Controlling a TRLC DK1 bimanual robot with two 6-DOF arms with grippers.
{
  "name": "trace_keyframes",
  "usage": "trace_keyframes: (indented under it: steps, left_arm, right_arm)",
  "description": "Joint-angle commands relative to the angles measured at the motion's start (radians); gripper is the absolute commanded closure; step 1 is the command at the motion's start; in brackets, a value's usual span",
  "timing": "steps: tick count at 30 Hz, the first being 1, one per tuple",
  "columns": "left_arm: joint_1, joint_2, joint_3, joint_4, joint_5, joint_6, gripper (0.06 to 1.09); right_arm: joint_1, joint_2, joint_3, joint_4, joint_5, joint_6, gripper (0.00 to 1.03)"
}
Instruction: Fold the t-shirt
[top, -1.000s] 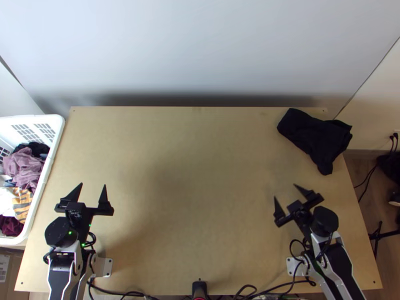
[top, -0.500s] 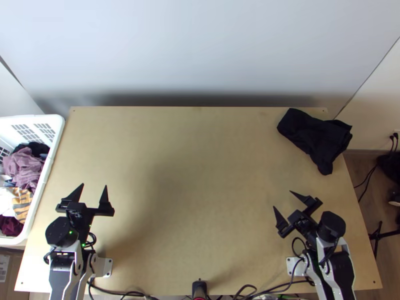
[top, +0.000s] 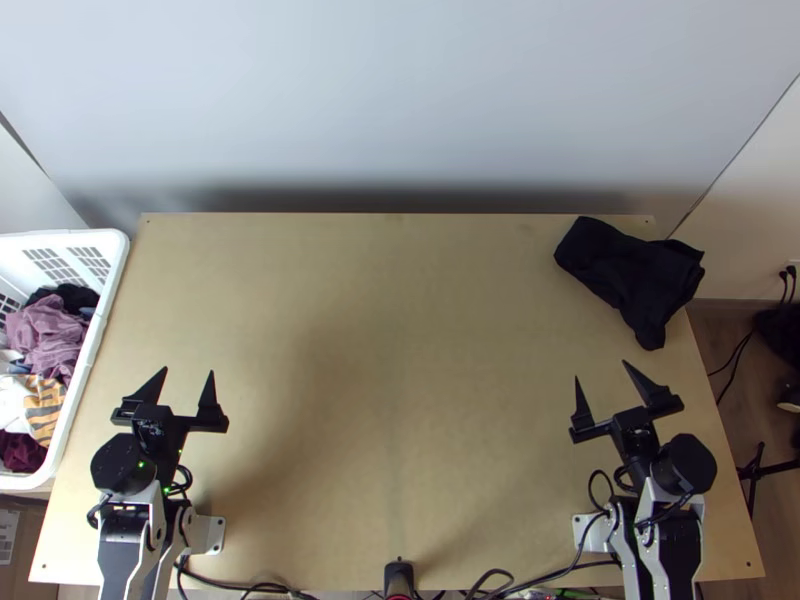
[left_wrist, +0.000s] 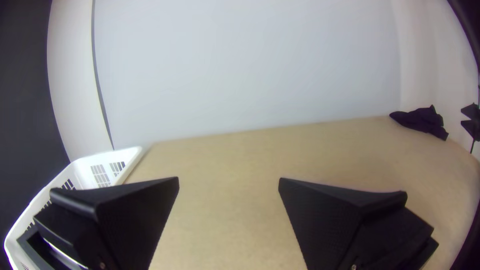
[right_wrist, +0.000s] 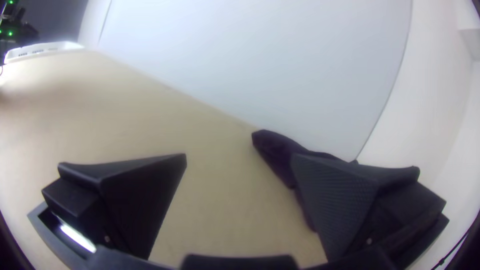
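In the top view, the light wooden table (top: 400, 350) is taken as the landmark. At its far right corner, the black t-shirt (top: 625, 270) is seen bunched in a loose, uneven heap, with part of it carried past the table's right edge. Over the table's near left part, the left gripper (top: 188, 371) is held with its two fingers wide apart and nothing between them. Over the table's near right part, the right gripper (top: 601, 370) is held the same way, fingers well parted, and the t-shirt is touched by neither gripper. Just beside the table's left edge, a white basket (top: 117, 242) is placed, filled with mixed clothes (top: 48, 335) in purple, black, white, dark red and striped yellow. Along the table's near edge, black cables (top: 235, 585) are strung. Beyond the table's far edge, a pale wall (top: 400, 100) is seen.

In the left wrist view, the fingers of the left gripper (left_wrist: 229, 178) are spread, and bare tabletop is seen between them. The t-shirt is seen small and far off, at the table's far right corner.

In the right wrist view, the fingers of the right gripper (right_wrist: 239, 155) are likewise parted and nothing is gripped. The t-shirt is partly hidden behind one of them, at the table's far right corner.
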Motion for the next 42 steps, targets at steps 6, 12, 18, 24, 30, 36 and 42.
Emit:
trace_keyframes:
  steps: [6,12,18,24,30,36,42]
  left_arm:
    - [0.0,0.001,0.0,-0.001,0.0,0.0,0.11]
    - [0.0,0.001,-0.002,-0.001,0.0,0.0,0.11]
    - [0.0,0.001,0.0,-0.001,0.0,0.001,0.11]
    - [0.0,0.001,0.0,-0.001,0.0,0.0,0.11]
    - [0.0,0.001,0.0,-0.001,0.0,0.0,0.11]
    - [0.0,0.001,-0.002,-0.001,0.0,0.0,0.11]
    - [0.0,0.001,0.0,-0.001,0.0,0.001,0.11]
  right_arm:
    - [0.259,0.0,-0.006,0.265,0.005,0.215,0.05]
    - [0.209,-0.005,-0.003,0.262,0.005,0.336,0.05]
    - [0.166,-0.008,-0.003,0.179,0.005,0.425,0.05]
    - [0.215,-0.009,0.001,0.164,0.004,0.479,0.05]
    - [0.21,-0.009,0.0,0.101,0.004,0.479,0.05]
    - [0.194,-0.009,-0.002,0.031,0.008,0.471,0.05]
    - [0.18,-0.008,-0.002,0.029,0.008,0.473,0.05]
